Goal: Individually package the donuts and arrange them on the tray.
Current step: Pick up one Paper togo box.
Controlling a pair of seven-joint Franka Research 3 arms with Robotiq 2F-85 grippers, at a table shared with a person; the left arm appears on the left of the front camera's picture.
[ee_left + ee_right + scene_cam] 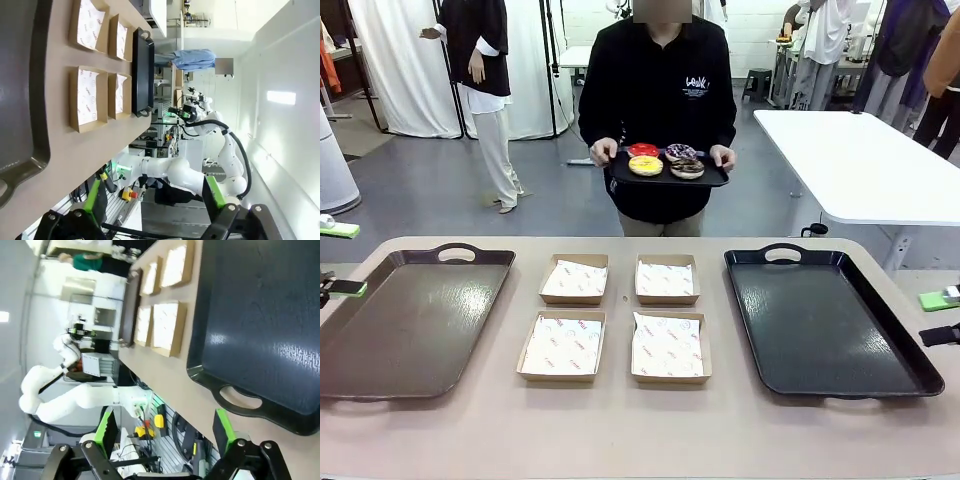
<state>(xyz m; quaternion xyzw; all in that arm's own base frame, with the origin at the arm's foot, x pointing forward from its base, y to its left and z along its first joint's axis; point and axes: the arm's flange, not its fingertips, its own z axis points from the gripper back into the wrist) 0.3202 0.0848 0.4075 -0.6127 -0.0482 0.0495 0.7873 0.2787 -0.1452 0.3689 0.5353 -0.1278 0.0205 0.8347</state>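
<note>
The jaws of the left gripper (155,199) and the right gripper (166,430) stand released and empty, at the left and right edges of the worktop (640,430). Between them lie a brown tray (410,320), four paper-lined boxes (563,345) and a black tray (825,320). Beyond the far edge, a person's hands (603,153) hold a small tray (665,181) carrying the four donuts (646,165).

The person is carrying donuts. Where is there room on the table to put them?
The brown tray, left of the boxes, and the black tray, right of them, are bare. So is the table along its near edge. The four boxes crowd the middle.
</note>
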